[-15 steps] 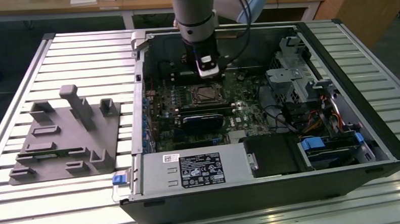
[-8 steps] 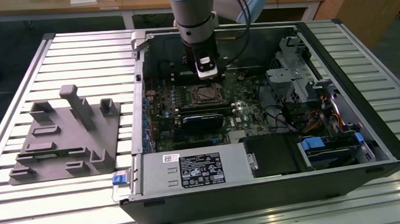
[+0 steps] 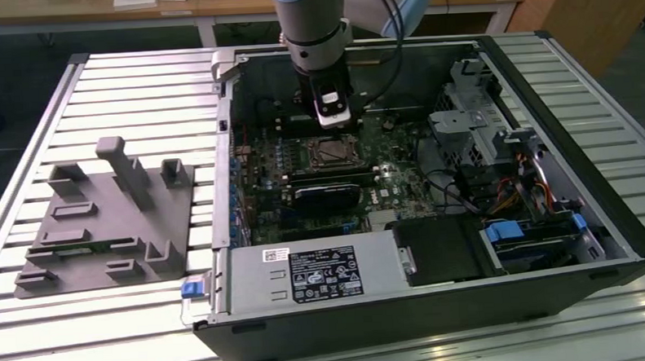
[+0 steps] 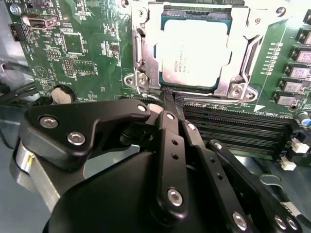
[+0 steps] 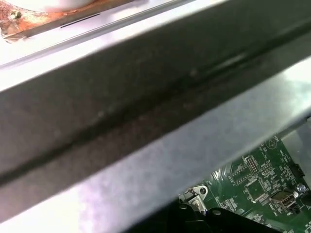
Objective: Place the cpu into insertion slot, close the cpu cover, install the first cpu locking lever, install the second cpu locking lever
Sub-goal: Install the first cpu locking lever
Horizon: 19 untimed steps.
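The cpu (image 4: 194,51), a square chip with a pale metal top, lies seated in the insertion slot (image 3: 333,152) on the green board. Around its edges lies the silvery cpu cover (image 4: 146,46), flat over the chip. In the second wrist view my gripper (image 4: 166,99) has its black fingers (image 4: 167,141) drawn together, the tips just at the socket's edge near a corner screw (image 4: 141,79). I cannot tell whether they touch a lever. From the exterior view my gripper (image 3: 336,128) hangs straight down inside the open computer case, just behind the slot.
Long black memory slots (image 4: 233,126) run beside the socket. A black module (image 3: 329,198) and the power supply (image 3: 316,270) sit nearer the front. A drive cage (image 3: 484,133) stands at the exterior view's right, a grey fixture block (image 3: 106,214) at its left. The case wall (image 5: 146,97) is close.
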### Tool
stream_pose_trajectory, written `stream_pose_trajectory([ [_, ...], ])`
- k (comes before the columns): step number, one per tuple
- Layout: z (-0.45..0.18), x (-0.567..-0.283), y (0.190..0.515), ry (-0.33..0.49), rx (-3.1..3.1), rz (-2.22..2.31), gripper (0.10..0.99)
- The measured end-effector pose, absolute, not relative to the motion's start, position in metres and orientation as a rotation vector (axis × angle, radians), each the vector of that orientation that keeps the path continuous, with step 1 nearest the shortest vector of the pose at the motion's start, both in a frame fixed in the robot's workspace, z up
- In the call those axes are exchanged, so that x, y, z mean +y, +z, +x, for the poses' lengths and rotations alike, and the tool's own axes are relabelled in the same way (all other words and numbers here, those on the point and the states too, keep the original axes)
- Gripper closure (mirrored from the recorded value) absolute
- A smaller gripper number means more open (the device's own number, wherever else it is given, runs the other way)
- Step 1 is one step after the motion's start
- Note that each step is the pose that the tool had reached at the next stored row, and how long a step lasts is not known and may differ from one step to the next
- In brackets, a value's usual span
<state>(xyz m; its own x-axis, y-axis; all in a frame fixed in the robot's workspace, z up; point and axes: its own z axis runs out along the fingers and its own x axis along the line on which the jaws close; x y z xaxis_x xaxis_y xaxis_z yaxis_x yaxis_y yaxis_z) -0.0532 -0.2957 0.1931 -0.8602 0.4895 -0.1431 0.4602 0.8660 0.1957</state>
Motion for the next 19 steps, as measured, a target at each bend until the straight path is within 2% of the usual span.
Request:
stream_pose_trajectory([
  [8,-0.053,-0.296,0.211,0.230,2.851,0.732,0.980],
  [15,-0.053,-0.296,0.212,0.229,2.853,0.733,0.980],
  [19,-0.053,-0.296,0.211,0.196,2.881,0.740,0.980],
])
